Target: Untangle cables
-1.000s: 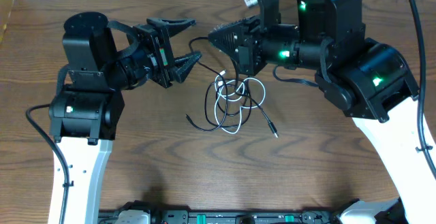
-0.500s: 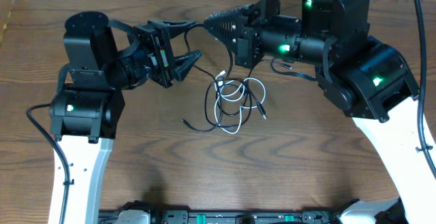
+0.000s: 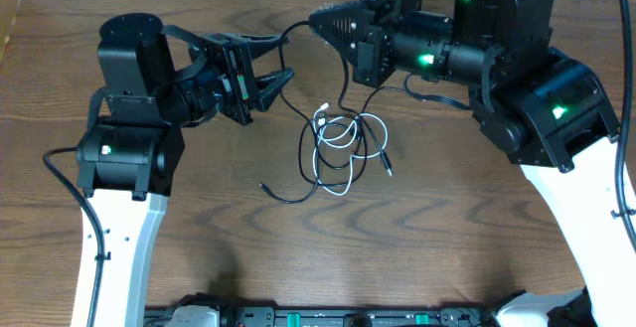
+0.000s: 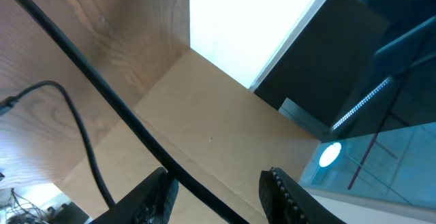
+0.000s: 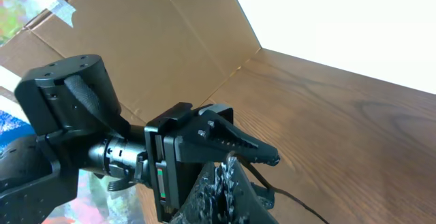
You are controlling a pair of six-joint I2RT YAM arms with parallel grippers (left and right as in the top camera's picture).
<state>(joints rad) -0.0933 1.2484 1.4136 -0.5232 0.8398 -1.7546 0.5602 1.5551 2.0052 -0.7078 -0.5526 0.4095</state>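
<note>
The cables (image 3: 338, 146) lie in a loose tangle on the table (image 3: 199, 238). In the overhead view they sit just ahead of the left gripper (image 3: 276, 61) and toward the near table edge from the tip of the right gripper (image 3: 320, 16). The white cable (image 3: 319, 158) makes several overlapping loops at the heart of the knot, and black loops cross it. Two black ends trail out of the heap. One plug end (image 3: 266, 185) lies on the left gripper's side and the other plug end (image 3: 389, 169) on the right gripper's side, both farther from the grippers than the loops are.

One black cable (image 4: 102, 91) leaves the heap and climbs past the left gripper to the right gripper's tip. The right gripper's jaws are closed together and pinch this strand (tip and strand meet in the overhead view). In the left wrist view the strand runs straight and taut on a diagonal through the gap between the left gripper's fingers (image 4: 153, 197), closer to one finger than the other. Those jaws stand partly apart, with nothing clamped between them.

The two grippers point toward each other, tips near but apart. The right gripper is the farther of the two from the tangle. Beyond the left gripper, the right wrist view shows a cardboard box (image 5: 170, 47).
</note>
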